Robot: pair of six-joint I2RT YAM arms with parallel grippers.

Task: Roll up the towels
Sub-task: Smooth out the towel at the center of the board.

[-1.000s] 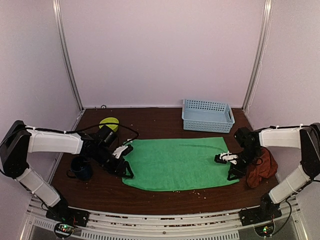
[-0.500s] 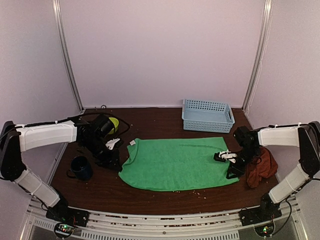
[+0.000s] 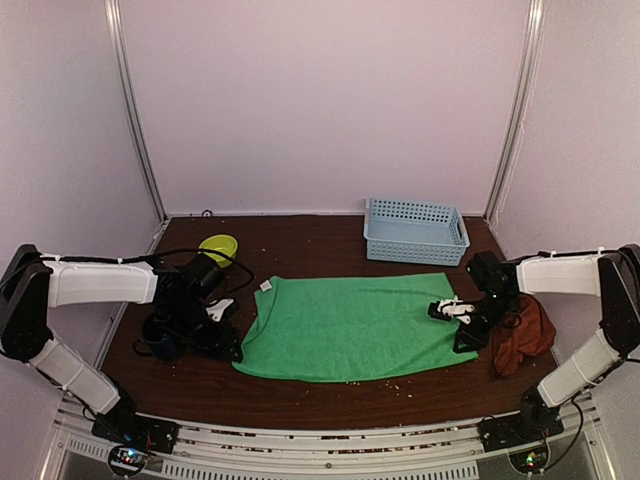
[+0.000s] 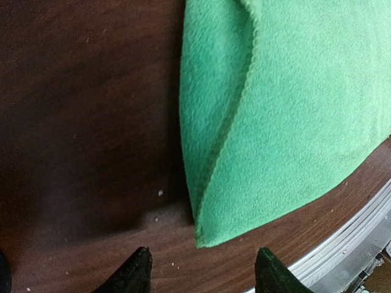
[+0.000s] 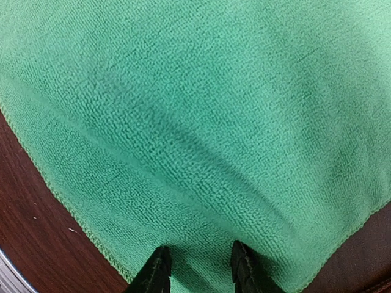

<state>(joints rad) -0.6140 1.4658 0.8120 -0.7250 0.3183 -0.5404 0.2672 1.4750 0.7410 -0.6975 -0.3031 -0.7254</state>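
Green towel [image 3: 355,325] lies spread flat in the middle of the table [image 3: 300,240], not rolled. Only its left edge is folded over (a loose flap, no roll). Rust towel [image 3: 522,338] sits crumpled at the right side. Nearly all the work looks left.

Left gripper [image 4: 204,278] is wide apart and empty, with the green towel's corner just ahead. Right gripper [image 5: 198,268] is narrowly parted over the towel's right end, no cloth visibly pinched.

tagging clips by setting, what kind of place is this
Probably a robot lab cell, not a home: plain walls box in a table, and a left arm and right arm stand on a metal rail at its near edge. A green towel and basket lie out as props.
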